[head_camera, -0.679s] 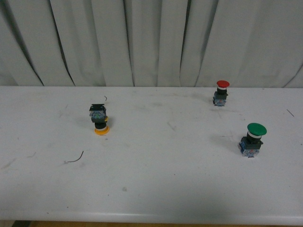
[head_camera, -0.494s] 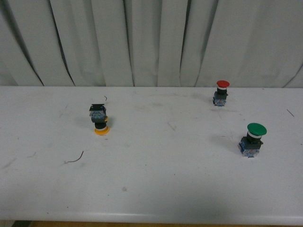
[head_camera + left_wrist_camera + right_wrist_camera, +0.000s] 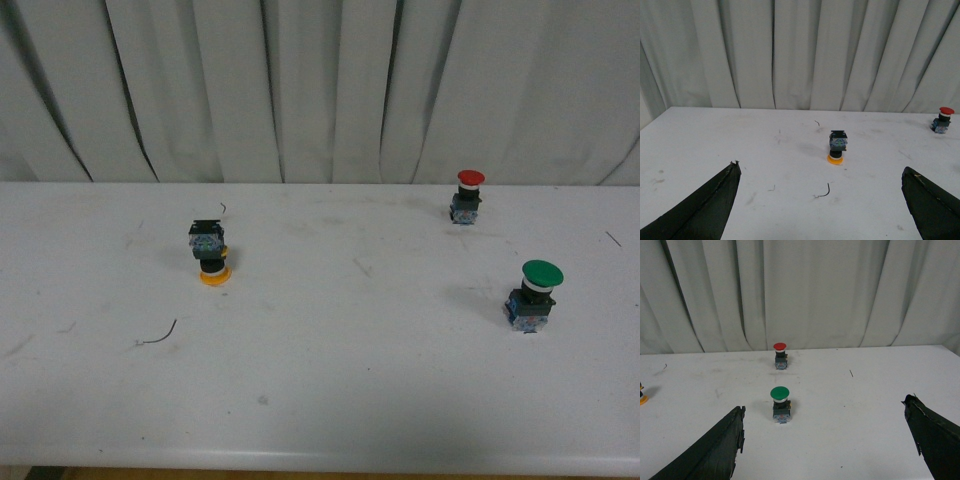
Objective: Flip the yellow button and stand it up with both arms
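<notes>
While resting cap-down on bench (image 3: 350,390), yellow button (image 3: 210,255) stands left of centre, blue-black block on top, nothing touching it. Thin wire scrap (image 3: 167,335) lies near it, toward front edge. Red button (image 3: 468,196) upright far right, near curtain (image 3: 320,90). Green button (image 3: 533,295) upright, right side, nearer front. Left jaws spread wide, gripping nothing, well short of yellow button. Right jaws spread wide, gripping nothing, facing green button.

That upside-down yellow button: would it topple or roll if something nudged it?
The yellow button probably tips easily: it balances on its cap, block on top. Once down, the round cap might let it roll. It looks rigid, not floppy.
</notes>
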Robot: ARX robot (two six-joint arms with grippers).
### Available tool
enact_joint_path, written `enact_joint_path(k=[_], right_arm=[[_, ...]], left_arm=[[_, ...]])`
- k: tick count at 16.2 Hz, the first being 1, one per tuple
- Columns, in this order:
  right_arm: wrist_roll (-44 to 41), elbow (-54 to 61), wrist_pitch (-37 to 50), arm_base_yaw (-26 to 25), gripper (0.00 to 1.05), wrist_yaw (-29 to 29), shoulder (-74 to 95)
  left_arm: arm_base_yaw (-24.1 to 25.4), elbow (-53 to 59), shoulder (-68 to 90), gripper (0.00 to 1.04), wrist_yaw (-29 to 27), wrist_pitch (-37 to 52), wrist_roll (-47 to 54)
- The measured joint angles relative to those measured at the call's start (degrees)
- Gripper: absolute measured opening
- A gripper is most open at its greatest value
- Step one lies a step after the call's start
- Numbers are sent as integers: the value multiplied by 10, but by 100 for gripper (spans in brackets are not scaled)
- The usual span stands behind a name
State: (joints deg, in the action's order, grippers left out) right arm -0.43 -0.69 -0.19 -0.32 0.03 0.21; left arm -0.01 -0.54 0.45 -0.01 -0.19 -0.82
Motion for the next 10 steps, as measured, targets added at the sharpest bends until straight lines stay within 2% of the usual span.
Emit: enact_joint_path(k=[4,5,6,8,10], right_arm=[[0,0,0,0,98,0,0],[0,0,0,0,98,0,0],[0,0,0,0,98,-1,0],[0,0,-1,0,98,0,0],[0,0,0,0,98,0,0]], left_arm=[[0,0,0,98,0,-1,0],[-19,-33,38,98,-37,-99,-38],[-40,-66,87,98,-68,-146,-70],[-74,-95,104,98,-96,-152,-115],[-70,-110,106,98,-98,-131,-124]])
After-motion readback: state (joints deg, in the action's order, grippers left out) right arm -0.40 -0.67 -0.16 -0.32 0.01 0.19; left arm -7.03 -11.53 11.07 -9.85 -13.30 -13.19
